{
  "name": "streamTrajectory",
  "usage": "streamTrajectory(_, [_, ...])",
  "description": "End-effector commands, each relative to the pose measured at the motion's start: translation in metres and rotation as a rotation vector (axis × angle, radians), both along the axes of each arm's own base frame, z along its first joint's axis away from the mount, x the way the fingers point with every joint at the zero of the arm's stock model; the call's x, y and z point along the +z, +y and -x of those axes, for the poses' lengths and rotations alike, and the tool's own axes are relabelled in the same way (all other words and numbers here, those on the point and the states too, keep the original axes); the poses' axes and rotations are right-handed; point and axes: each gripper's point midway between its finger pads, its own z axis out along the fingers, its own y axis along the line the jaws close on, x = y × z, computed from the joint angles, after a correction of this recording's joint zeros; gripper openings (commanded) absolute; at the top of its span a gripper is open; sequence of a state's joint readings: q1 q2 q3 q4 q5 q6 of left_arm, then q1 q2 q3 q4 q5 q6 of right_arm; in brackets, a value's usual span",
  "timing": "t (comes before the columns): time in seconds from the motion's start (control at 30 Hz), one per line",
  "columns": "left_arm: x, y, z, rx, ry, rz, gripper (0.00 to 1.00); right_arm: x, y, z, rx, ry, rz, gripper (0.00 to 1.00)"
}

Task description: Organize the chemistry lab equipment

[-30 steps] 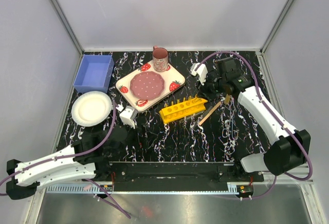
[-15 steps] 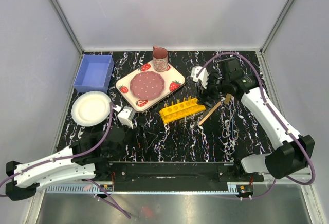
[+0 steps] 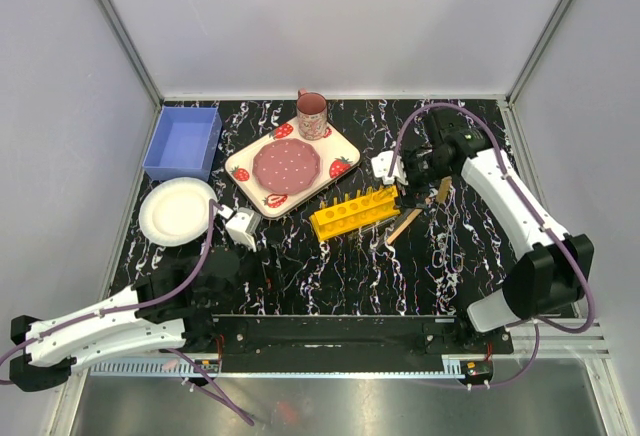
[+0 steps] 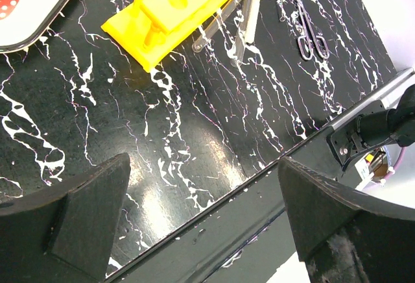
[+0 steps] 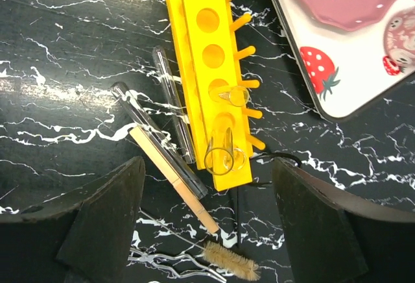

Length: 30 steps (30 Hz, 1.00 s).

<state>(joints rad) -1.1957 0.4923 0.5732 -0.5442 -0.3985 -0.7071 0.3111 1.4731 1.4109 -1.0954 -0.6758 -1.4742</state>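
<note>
Yellow rack point(image 5: 209, 36) holding two clear tubes point(image 5: 225, 155), right gripper point(image 5: 206, 179) spread wide above, left gripper point(image 4: 204, 185) likewise wide, near left.

Black white-veined tabletop point(image 3: 350, 266); pale enclosure walls point(image 3: 330, 16); shiny, probably metal, strip point(image 3: 400, 406) at near edge.

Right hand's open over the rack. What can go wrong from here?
1. The right hand hangs open over the yellow rack and its two upright tubes. Dropping lower could clip them or tip the rack.
2. Two loose tubes lie tight between the rack and the wooden clamp. A pinch there may grab the wrong item or send a tube rolling.
</note>
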Motion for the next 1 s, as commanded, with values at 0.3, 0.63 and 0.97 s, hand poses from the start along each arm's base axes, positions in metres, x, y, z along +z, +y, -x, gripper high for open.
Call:
streamTrajectory(0.3, [0.002, 0.000, -0.003, 0.015, -0.009, 0.016, 0.99, -0.007, 0.008, -0.006, 0.065, 0.010, -0.018, 0.76])
streamTrajectory(0.63, [-0.002, 0.001, -0.002, 0.016, -0.003, 0.016, 0.99, -0.011, 0.011, -0.006, 0.067, 0.022, -0.021, 0.62])
streamTrajectory(0.97, [-0.003, 0.001, -0.001, 0.015, 0.001, 0.020, 0.99, -0.010, 0.012, -0.007, 0.063, 0.015, -0.023, 0.43])
